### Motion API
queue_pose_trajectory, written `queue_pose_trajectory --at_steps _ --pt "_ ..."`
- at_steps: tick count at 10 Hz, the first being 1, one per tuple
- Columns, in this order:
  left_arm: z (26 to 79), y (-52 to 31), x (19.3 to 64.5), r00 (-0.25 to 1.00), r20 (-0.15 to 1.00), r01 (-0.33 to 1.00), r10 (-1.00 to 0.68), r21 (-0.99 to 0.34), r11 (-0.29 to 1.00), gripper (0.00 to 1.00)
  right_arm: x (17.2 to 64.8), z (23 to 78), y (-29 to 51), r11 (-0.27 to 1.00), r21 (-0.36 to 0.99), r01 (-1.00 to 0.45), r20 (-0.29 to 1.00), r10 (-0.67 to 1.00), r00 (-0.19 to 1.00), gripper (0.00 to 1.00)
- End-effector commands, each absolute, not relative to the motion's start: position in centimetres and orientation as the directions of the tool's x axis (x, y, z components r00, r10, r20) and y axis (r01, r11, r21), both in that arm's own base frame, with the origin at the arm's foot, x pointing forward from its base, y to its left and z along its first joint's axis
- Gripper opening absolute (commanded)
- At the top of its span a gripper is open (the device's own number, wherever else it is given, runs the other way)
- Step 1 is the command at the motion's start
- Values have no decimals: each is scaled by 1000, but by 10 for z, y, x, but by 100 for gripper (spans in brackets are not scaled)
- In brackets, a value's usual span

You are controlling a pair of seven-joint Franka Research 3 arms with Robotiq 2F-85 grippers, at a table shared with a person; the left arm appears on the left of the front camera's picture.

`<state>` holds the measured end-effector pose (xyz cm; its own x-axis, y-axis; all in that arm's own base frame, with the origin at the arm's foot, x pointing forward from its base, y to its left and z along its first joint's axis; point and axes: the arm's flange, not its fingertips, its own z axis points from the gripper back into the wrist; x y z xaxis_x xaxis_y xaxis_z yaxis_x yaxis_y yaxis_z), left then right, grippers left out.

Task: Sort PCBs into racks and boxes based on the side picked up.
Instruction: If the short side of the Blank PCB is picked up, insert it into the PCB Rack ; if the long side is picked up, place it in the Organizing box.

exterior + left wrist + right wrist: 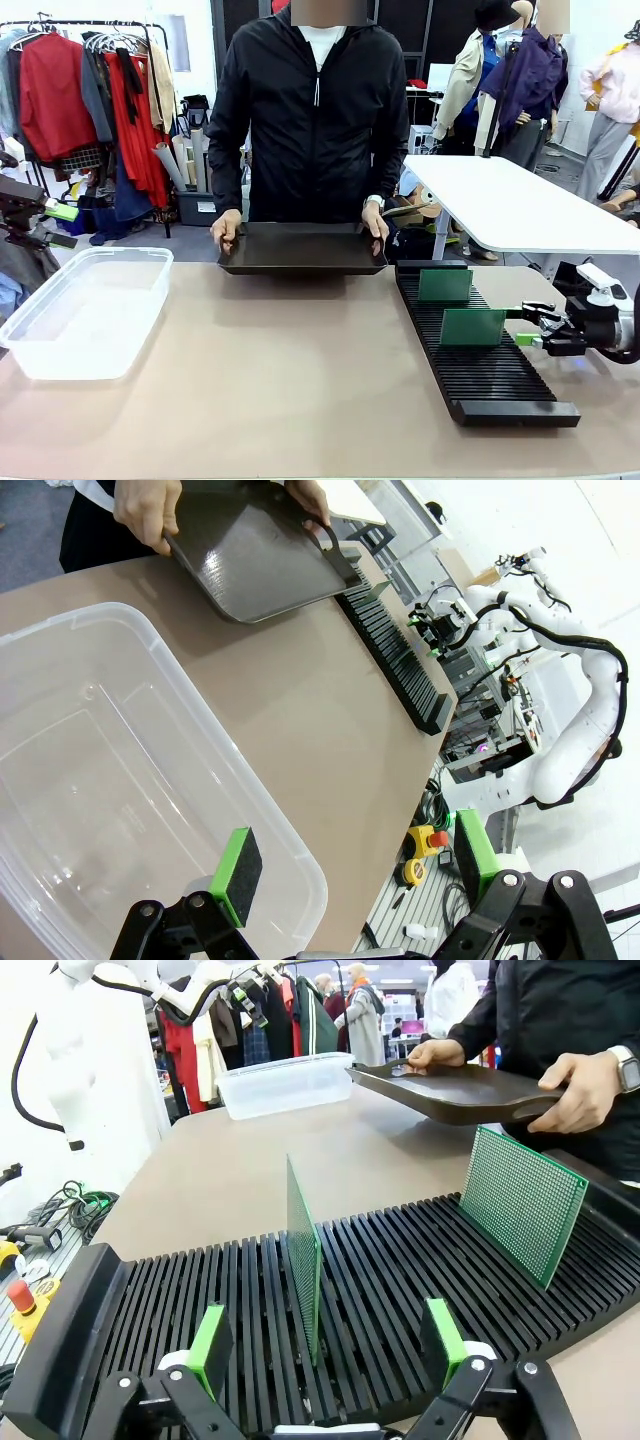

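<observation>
1. the black ribbed rack lies along the desk near its right edge, and two thin green pcbs stand upright in its slots: the near pcb and the far pcb.
2. the right claw is spread wide just off the rack's edge, its pads either side of the near pcb without touching.
3. the left claw gapes empty over the clear, round-cornered box at the desk's left edge.
4. broad bare desk lies between box and rack.
5. the person's hands hold a smooth dark tray at the far edge.

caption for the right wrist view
Open right gripper facing two upright PCBs in the rack.
</observation>
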<state>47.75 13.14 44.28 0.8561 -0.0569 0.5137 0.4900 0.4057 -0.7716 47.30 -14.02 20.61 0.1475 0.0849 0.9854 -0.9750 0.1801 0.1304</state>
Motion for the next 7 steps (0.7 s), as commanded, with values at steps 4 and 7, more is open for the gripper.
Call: queue_pose_trajectory --at_steps 4,7 --pt "445 131 476 857 513 488 -55 -771 409 100 475 208 -139 176 122 -977 986 88 139 100" --pt "445 131 476 857 513 488 -55 -771 409 100 473 206 -140 180 131 -975 985 85 148 100"
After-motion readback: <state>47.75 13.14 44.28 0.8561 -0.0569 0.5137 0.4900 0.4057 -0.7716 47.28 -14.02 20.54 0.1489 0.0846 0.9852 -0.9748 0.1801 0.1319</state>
